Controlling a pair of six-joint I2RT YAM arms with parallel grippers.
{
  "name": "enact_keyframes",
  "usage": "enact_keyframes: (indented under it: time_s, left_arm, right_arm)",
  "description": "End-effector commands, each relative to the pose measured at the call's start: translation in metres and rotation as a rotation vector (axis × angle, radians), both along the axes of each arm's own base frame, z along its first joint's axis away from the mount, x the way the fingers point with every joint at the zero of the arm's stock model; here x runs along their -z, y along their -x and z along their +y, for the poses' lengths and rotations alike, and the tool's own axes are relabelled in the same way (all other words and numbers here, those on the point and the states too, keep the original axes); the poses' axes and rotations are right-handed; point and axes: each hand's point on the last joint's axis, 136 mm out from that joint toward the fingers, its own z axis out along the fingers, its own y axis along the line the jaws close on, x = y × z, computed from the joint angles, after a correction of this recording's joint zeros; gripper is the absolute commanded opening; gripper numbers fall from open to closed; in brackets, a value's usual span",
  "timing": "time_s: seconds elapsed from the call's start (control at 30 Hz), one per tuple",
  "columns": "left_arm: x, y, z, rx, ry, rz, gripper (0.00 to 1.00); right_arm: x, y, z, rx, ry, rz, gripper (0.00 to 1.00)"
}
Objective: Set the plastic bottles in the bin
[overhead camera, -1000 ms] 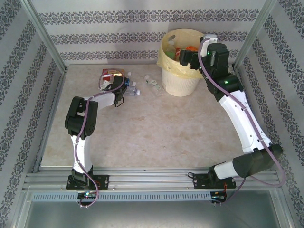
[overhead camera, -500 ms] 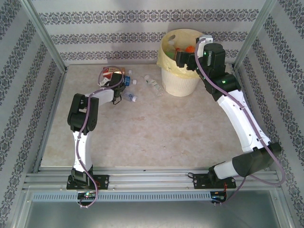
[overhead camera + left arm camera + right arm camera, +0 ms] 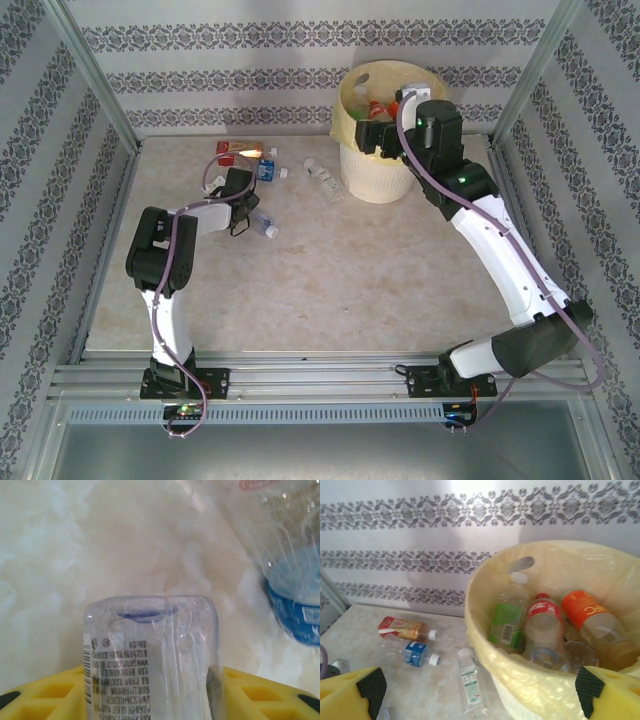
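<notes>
Between the fingers of the closing left gripper [image 3: 247, 216], at table [image 3: 380, 270] level: one clear bottle [image 3: 150, 650], long axis straight out from the gripper, label print too fine to read. Farther back, lying flat: three, a blue-labelled bottle [image 3: 265, 168] and a red-labelled bottle [image 3: 234, 150] with caps toward the bin [image 3: 372, 178], a white-labelled bottle [image 3: 322, 179] with cap toward the wall [image 3: 250, 80]. Farthest, caps up inside the bin, below the wide-open right gripper [image 3: 374, 130]: three, a green-labelled bottle [image 3: 506, 615], a red bottle with white script [image 3: 540, 622], an orange-labelled bottle [image 3: 590, 617].

top, right wrist share the bin [image 3: 378, 182]
</notes>
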Motion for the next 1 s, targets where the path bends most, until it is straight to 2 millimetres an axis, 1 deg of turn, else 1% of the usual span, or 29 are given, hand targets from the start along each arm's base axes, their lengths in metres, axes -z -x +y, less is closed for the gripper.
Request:
enact_keyframes:
  time_s: [0.0,0.1,0.2,0.3,0.33,0.4,0.47,0.53,0.63,0.73,0.87,0.97]
  left_arm:
    - [-0.044,-0.005,-0.013,0.119,0.008,-0.13,0.52]
    - [-0.076,0.0,-0.022,0.185,0.029,-0.221,0.51]
    - [-0.119,0.005,-0.038,0.274,0.044,-0.326,0.51]
    - [-0.168,0.012,-0.06,0.379,0.058,-0.444,0.51]
    - [-0.188,0.015,-0.069,0.422,0.069,-0.497,0.51]
    - [-0.221,0.021,-0.085,0.497,0.09,-0.588,0.51]
    - [-0.254,0.029,-0.101,0.576,0.115,-0.678,0.51]
    - [-0.277,0.037,-0.112,0.63,0.137,-0.744,0.51]
    - [-0.302,0.045,-0.119,0.671,0.176,-0.818,0.51]
    - [-0.316,0.05,-0.124,0.699,0.212,-0.853,0.51]
    - [-0.324,0.053,-0.131,0.727,0.26,-0.891,0.51]
    - [-0.328,0.053,-0.135,0.743,0.294,-0.909,0.52]
  right_arm:
    - [-0.005,0.011,0.021,-0.099,-0.078,-0.015,0.98]
    - [0.012,0.015,0.042,-0.176,-0.152,0.042,0.98]
    - [0.034,0.018,0.064,-0.242,-0.215,0.115,0.98]
    - [0.049,0.022,0.086,-0.305,-0.278,0.16,0.98]
    - [0.053,0.023,0.094,-0.33,-0.298,0.173,0.98]
    - [0.057,0.027,0.109,-0.389,-0.328,0.188,0.98]
    - [0.055,0.032,0.126,-0.468,-0.343,0.194,0.98]
    - [0.051,0.037,0.14,-0.533,-0.355,0.198,0.98]
    - [0.051,0.04,0.156,-0.589,-0.353,0.209,0.98]
    - [0.059,0.04,0.169,-0.63,-0.357,0.242,0.98]
    - [0.067,0.048,0.194,-0.75,-0.37,0.288,0.98]
    - [0.077,0.049,0.204,-0.794,-0.374,0.31,0.98]
